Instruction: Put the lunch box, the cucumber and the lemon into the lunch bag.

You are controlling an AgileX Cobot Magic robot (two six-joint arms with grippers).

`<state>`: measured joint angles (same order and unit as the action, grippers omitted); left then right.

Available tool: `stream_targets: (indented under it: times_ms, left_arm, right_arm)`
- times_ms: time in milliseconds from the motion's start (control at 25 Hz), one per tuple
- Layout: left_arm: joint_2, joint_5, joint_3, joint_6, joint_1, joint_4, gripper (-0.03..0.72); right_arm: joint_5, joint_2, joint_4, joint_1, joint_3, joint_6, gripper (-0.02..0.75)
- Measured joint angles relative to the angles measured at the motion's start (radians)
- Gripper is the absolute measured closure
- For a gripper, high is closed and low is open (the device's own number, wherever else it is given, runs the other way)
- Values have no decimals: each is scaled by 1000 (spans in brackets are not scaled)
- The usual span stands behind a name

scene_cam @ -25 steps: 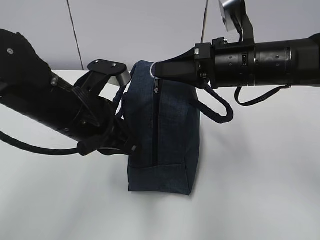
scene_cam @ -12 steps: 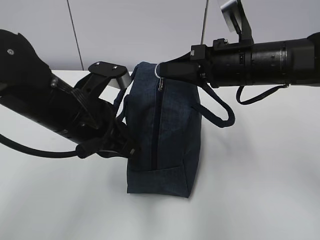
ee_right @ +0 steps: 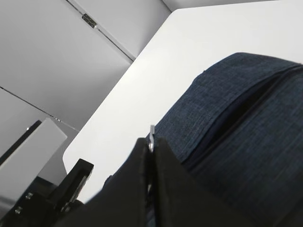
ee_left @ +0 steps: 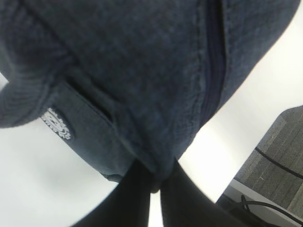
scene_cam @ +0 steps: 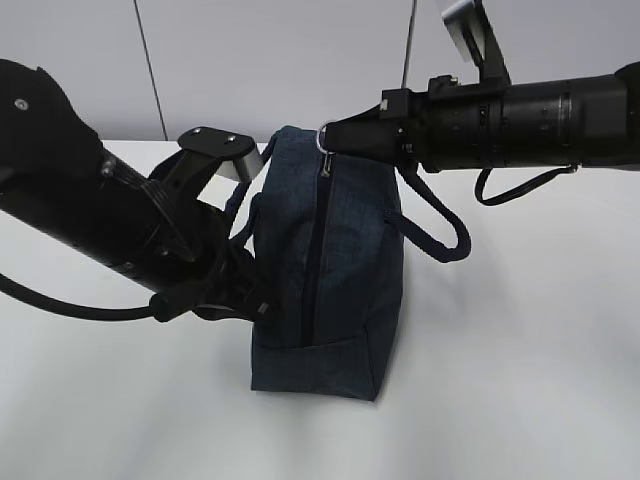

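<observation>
At lunch bag [scene_cam: 325,270] top, right arm's jaws [scene_cam: 330,135] level, pinching ring pull [scene_cam: 325,138].

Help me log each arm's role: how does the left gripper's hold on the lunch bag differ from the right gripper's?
The left gripper pinches a fold of the lunch bag low on its side; the right gripper is shut on the metal ring pull at the bag's top. The left arm comes in slanting down from the upper left; the right arm reaches in level from the right. Both are closed on part of the bag.

white table [scene_cam: 520,340]; pale grey wall panels [scene_cam: 280,60] with dark seams behind.
</observation>
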<state>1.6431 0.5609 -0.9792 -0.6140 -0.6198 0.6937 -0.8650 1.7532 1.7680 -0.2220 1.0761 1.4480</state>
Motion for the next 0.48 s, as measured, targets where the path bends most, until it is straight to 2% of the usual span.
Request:
stream_targets:
  times_ms: [480]
  left_arm:
    - [-36,21,30,0,-4,-1,693]
  right_arm:
    - [50,0,-21,21,68,7,738]
